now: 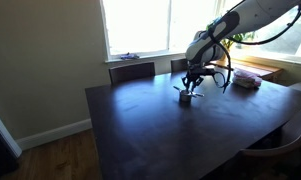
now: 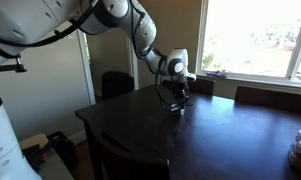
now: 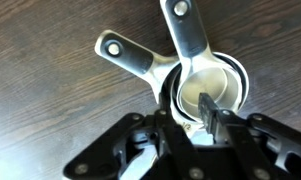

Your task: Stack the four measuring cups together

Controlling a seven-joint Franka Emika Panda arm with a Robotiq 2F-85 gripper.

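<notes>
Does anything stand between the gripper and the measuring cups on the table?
Nothing visible does. In the wrist view the gripper is right at the nested measuring cups, one finger inside the top cup. Two of their handles point away from it.

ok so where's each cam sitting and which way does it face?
Exterior view: beyond a table corner, facing the windows; arm enters upper right, fingers above the cups.
Exterior view: close beside the arm, looking across the table, windows at right; arm enters upper left.
Wrist view: looks down on the nested cups; only fingers show, at the bottom.
Shared: both exterior views show arm, table, fingers; wrist view shares cups and fingers.
</notes>
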